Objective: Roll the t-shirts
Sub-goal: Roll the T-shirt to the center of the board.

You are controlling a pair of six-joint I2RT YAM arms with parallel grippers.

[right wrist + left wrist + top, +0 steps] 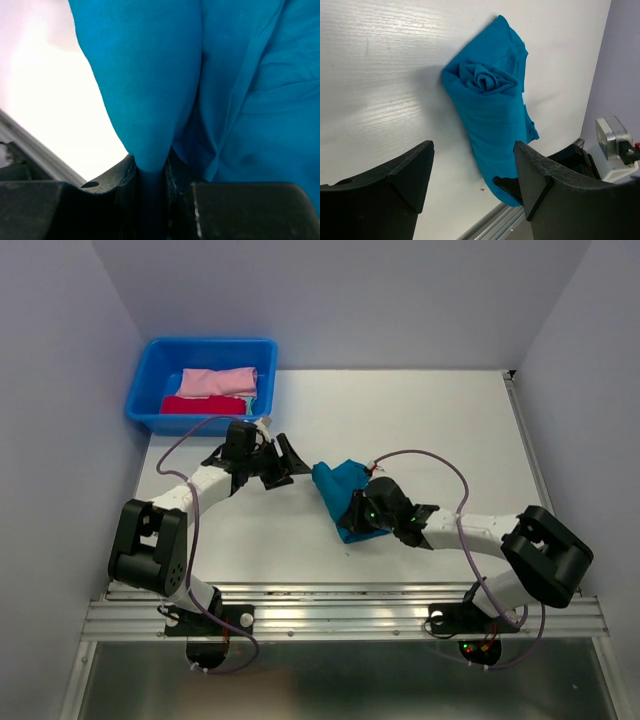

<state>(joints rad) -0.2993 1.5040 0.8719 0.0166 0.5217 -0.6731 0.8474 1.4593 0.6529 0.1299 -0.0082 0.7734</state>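
Note:
A teal-blue t-shirt [342,495] lies rolled into a bundle at the middle of the white table. The left wrist view shows it [492,110] with a spiral end facing the camera. My right gripper [365,517] is shut on the near end of the roll; the right wrist view shows a fold of teal cloth [150,90] pinched between its jaws. My left gripper [283,462] is open and empty, just left of the roll, not touching it. A pink bundle [217,381] and a red bundle [203,405] lie in the blue tub.
The bright-blue plastic tub [155,370] stands at the table's back left corner. Purple walls close in on left, back and right. A metal rail [350,615] runs along the near edge. The right gripper's fingers [570,157] show beyond the roll in the left wrist view.

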